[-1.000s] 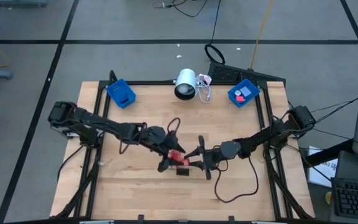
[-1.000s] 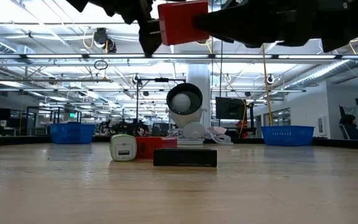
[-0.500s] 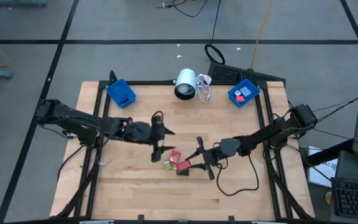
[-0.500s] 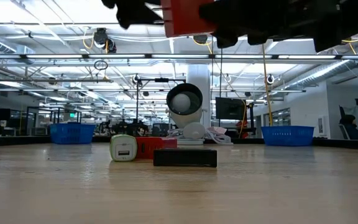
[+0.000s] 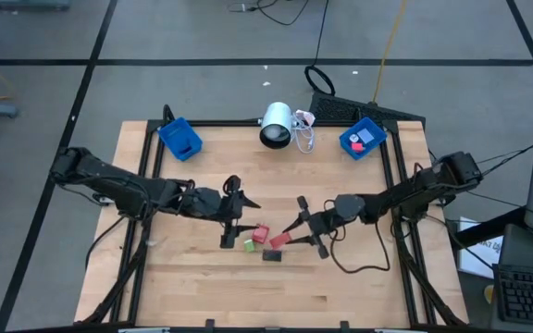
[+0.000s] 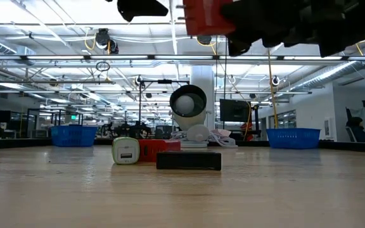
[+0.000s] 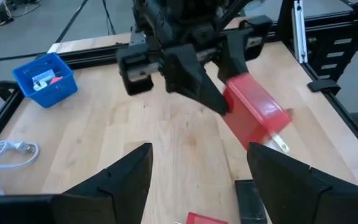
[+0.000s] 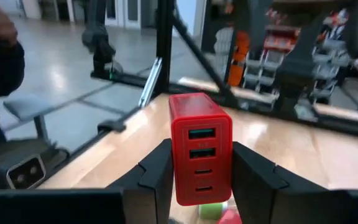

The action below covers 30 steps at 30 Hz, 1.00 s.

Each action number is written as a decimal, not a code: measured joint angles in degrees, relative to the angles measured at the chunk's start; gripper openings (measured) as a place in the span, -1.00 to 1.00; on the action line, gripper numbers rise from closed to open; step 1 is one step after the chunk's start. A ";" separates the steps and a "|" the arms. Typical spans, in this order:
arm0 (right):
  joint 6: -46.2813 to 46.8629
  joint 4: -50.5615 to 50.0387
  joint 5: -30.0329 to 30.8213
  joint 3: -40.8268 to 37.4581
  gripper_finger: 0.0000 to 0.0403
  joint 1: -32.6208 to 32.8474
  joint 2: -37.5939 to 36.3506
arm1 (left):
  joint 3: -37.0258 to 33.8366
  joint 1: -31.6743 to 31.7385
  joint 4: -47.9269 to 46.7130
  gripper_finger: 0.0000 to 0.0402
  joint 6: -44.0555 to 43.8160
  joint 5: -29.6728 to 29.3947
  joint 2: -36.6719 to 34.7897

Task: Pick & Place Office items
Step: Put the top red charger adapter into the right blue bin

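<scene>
You're looking at a table (image 5: 202,287) of pale, matt wood strips with visible grain, framed by black matt metal rails (image 5: 391,176). The red charger (image 8: 200,148) is smooth plastic with a slight sheen, its ports dark. Holding it at both sides, the right gripper (image 8: 199,180) has matt black plastic fingers (image 8: 157,177); the left gripper (image 7: 194,180) looks the same matt black. On the table, the black block (image 6: 189,160) is matt, the pale charger (image 6: 125,151) glossy plastic. At 12 o'clock the white lamp (image 5: 276,125) is smooth and glossy. The two blue bins (image 5: 180,139), at 11 and 1 o'clock, are moulded plastic, ribbed in the low view.
</scene>
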 joint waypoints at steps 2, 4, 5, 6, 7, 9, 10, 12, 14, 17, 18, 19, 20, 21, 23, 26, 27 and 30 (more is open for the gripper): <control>0.11 2.39 0.00 -0.93 -0.41 -0.37 -0.16 | -0.02 -0.02 0.06 0.34 0.00 0.00 0.00; 0.87 3.96 -0.02 -2.31 -0.41 -0.68 -0.71 | -0.05 -0.02 0.24 0.36 0.06 0.01 0.00; 1.15 4.22 0.00 -2.82 -0.41 -0.77 -1.04 | -0.43 -0.02 1.63 0.37 0.30 0.03 0.00; 1.31 4.74 0.00 -3.04 -0.41 -1.02 -1.27 | -1.33 -0.02 4.72 0.38 0.73 0.39 0.00; 1.52 5.17 0.00 -3.24 -0.41 -1.20 -1.61 | -2.74 -0.02 8.74 0.39 1.08 1.03 -0.02; 2.04 4.93 0.07 -4.07 -0.41 -1.50 -3.07 | -6.35 0.21 15.88 0.41 1.68 2.27 -0.04; 2.28 4.96 0.09 -4.20 -0.41 -1.68 -3.46 | -8.26 0.39 18.36 0.42 1.84 2.69 -0.04; 2.37 5.10 0.13 -4.81 -0.41 -1.89 -4.44 | -11.98 1.06 21.05 0.43 1.50 3.02 -0.50; 2.37 4.78 0.11 -5.52 -0.41 -1.90 -5.62 | -15.86 1.70 21.50 0.43 -0.52 2.07 -3.73; 2.36 4.81 0.13 -6.77 -0.41 -1.87 -7.35 | -20.76 2.77 23.38 0.41 -3.83 -0.23 -9.37; 2.37 4.71 0.14 -6.97 -0.41 -1.88 -7.78 | -22.70 3.00 22.69 0.40 -4.31 -1.09 -11.48; 2.37 5.14 0.22 -7.14 -0.41 -1.87 -8.03 | -24.95 3.01 21.36 0.38 -4.50 -2.01 -13.88; 2.31 5.07 0.31 -7.55 -0.41 -1.87 -8.71 | -26.67 3.04 21.00 0.37 -4.49 -2.92 -16.36; 2.33 4.77 0.35 -8.02 -0.41 -1.87 -9.45 | -28.19 3.02 21.93 0.36 -4.38 -3.73 -19.23; 2.31 5.16 0.42 -8.51 -0.41 -2.07 -10.33 | -31.76 2.97 23.04 0.35 -4.33 -5.77 -26.03; 2.35 4.83 0.36 -10.31 -0.41 -2.63 -12.87 | -37.33 2.99 22.52 0.33 -5.07 -7.23 -34.58; 2.35 4.99 0.37 -10.82 -0.41 -2.94 -13.70 | -39.23 2.97 21.91 0.32 -5.13 -7.27 -37.46; 2.60 4.98 0.49 -13.15 -0.41 -3.85 -16.95 | -43.78 2.78 22.60 0.30 -5.14 -7.47 -45.55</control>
